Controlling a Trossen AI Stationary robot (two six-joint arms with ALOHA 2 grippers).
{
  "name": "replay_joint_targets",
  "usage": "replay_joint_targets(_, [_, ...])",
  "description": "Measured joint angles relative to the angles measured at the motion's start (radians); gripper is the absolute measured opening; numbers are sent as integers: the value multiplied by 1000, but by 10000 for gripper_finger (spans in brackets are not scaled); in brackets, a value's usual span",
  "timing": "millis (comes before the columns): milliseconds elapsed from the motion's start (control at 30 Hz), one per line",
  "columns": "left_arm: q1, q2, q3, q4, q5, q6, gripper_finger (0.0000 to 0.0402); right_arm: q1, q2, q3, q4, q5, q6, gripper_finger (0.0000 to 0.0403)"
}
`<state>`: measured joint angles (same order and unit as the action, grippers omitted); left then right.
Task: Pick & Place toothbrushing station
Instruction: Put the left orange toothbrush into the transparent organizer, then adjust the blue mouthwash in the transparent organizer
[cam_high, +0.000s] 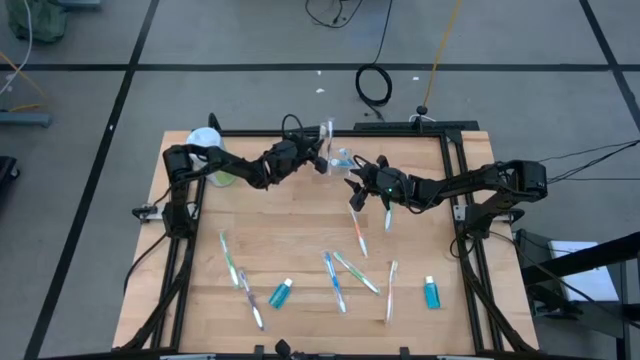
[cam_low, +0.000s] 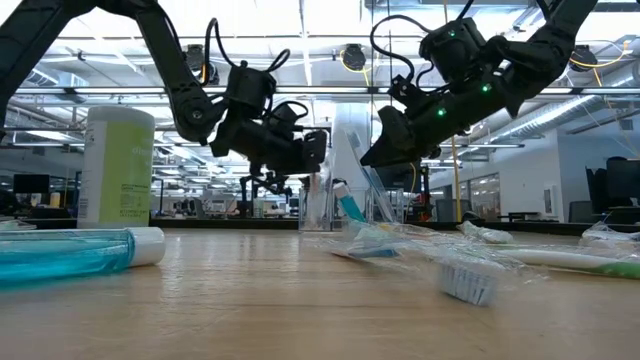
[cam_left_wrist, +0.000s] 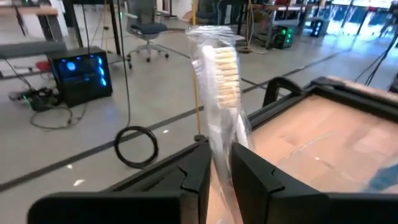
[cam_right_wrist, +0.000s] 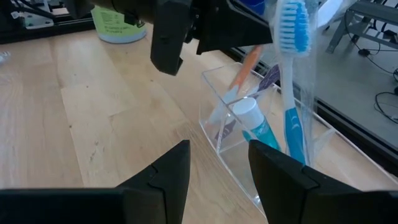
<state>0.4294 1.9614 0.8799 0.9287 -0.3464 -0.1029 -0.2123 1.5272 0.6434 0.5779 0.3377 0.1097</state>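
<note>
My left gripper (cam_high: 322, 160) is shut on a white toothbrush in a clear wrapper (cam_left_wrist: 219, 68), beside the small clear cup (cam_right_wrist: 249, 134) at the table's far middle. The cup holds a teal tube (cam_right_wrist: 256, 124), a blue toothbrush (cam_right_wrist: 292, 37) and an orange one (cam_right_wrist: 244, 71). My right gripper (cam_right_wrist: 217, 168) is open and empty, just on the near right of the cup (cam_high: 343, 160). Several more toothbrushes (cam_high: 335, 280) and two teal tubes (cam_high: 281, 293) (cam_high: 431, 292) lie flat on the near half of the table. My left gripper pinches the wrapped toothbrush by its handle (cam_left_wrist: 221, 152) between its two fingers, below the bristle head. The fingers lie across the handle. The bristle head (cam_left_wrist: 225, 65) stands out beyond the fingertips. The fingers hide the handle's lower end.
The tall green bottle with a white cap (cam_high: 207, 152) stands at the table's far left corner, behind my left arm. A black frame (cam_high: 455, 140) edges the table. Bare wood lies between the cup and the loose toothbrushes.
</note>
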Motion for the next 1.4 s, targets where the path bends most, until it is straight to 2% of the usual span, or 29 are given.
replay_joint_targets(200, [0, -13, 0, -49, -4, 50, 74, 0, 0, 0, -6, 0, 1, 155])
replay_joint_targets(533, [-6, -85, 0, -199, -3, 46, 161, 0, 0, 0, -15, 0, 1, 155])
replay_joint_targets(700, [-30, -156, 0, -288, -3, 47, 189, 0, 0, 0, -24, 0, 1, 155])
replay_joint_targets(800, [-50, -188, 0, -320, 19, 47, 195, 0, 0, 0, -23, 0, 1, 155])
replay_joint_targets(1000, [-93, -206, 0, -348, 132, 48, 195, 0, 0, 0, -23, 0, 1, 155])
replay_joint_targets(1400, [-130, -206, 0, -447, 155, 56, 196, 0, 0, 0, -23, 0, 2, 155])
